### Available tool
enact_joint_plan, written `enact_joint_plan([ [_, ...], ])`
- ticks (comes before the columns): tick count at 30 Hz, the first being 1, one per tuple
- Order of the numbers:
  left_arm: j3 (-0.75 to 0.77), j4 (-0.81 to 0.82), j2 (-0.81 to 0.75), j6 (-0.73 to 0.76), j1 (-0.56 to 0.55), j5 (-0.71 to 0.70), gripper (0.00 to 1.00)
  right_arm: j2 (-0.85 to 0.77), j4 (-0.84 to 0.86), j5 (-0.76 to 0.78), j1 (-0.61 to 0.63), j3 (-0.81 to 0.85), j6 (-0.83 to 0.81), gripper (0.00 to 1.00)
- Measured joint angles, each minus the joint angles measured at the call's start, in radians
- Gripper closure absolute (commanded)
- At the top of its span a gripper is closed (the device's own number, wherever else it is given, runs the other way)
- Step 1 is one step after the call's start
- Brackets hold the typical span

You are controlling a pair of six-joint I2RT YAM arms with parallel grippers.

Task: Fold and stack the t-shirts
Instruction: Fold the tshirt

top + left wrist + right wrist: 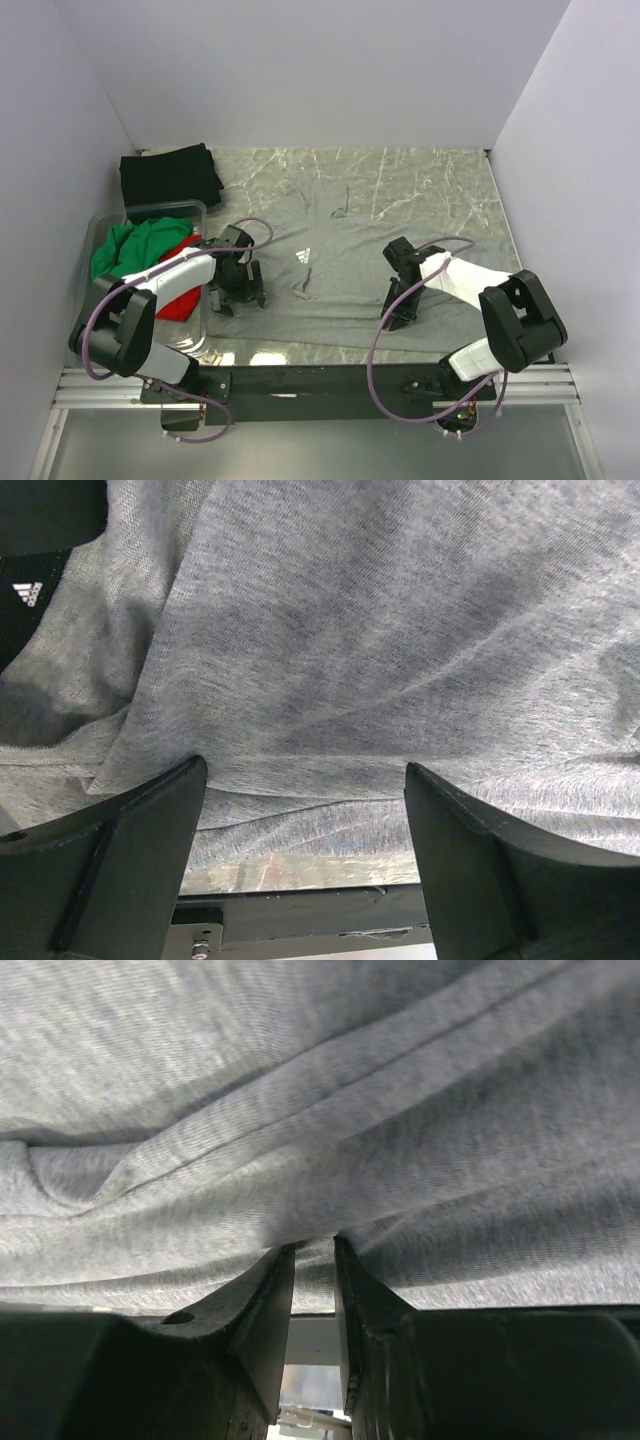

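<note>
Marble-look grey-green table [430,175], boxed in by plain pale walls [300,70] on three sides. The grey t-shirt [340,280] is spread flat in the middle, chest side up. Its dark collar [341,206] is at the left end and its hem is at the right end, so collar-to-hem runs left to right across the table, with the sleeves on the far and near sides. The little white logo [303,256] sits on the left half.

A folded black shirt [168,177] is in the far left corner. Just in front of it is a clear bin [150,208] holding the green shirt [140,245] and red shirt [178,302].

Both arms have their elbows swung outward and wrists tipped down onto the near part of the grey shirt. The left gripper [238,298] is near the left edge, fingers spread wide with only fabric under them. The right gripper [400,318] is toward the right side, nearly closed, with its fingertips still slightly apart over the grey cloth.
</note>
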Motion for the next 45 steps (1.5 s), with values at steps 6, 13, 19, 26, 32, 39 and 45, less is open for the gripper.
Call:
enact_joint_plan([
  [6,0.000,-0.004,0.000,0.000,0.000,0.000,0.13,-0.026,-0.021,-0.007,0.003,-0.031,0.009,0.69],
  [13,0.002,-0.009,0.000,0.003,0.000,0.003,0.12,-0.033,-0.046,-0.017,0.010,-0.042,0.011,0.68],
  [19,0.089,-0.066,-0.025,0.027,0.002,0.001,0.12,-0.036,-0.111,0.051,0.017,0.007,0.002,0.61],
  [26,0.368,-0.064,-0.010,0.082,0.003,0.005,0.12,-0.067,-0.219,0.167,0.009,0.257,-0.028,0.50],
  [32,0.592,-0.017,0.130,0.123,0.004,0.027,0.13,-0.115,-0.242,0.269,-0.133,0.339,-0.072,0.50],
  [39,0.819,0.116,0.379,0.143,0.020,0.041,0.20,-0.156,-0.178,0.317,-0.463,0.339,-0.152,0.52],
  [45,1.058,0.240,0.649,0.165,0.058,0.071,0.27,-0.064,-0.072,0.328,-0.634,0.369,-0.208,0.58],
])
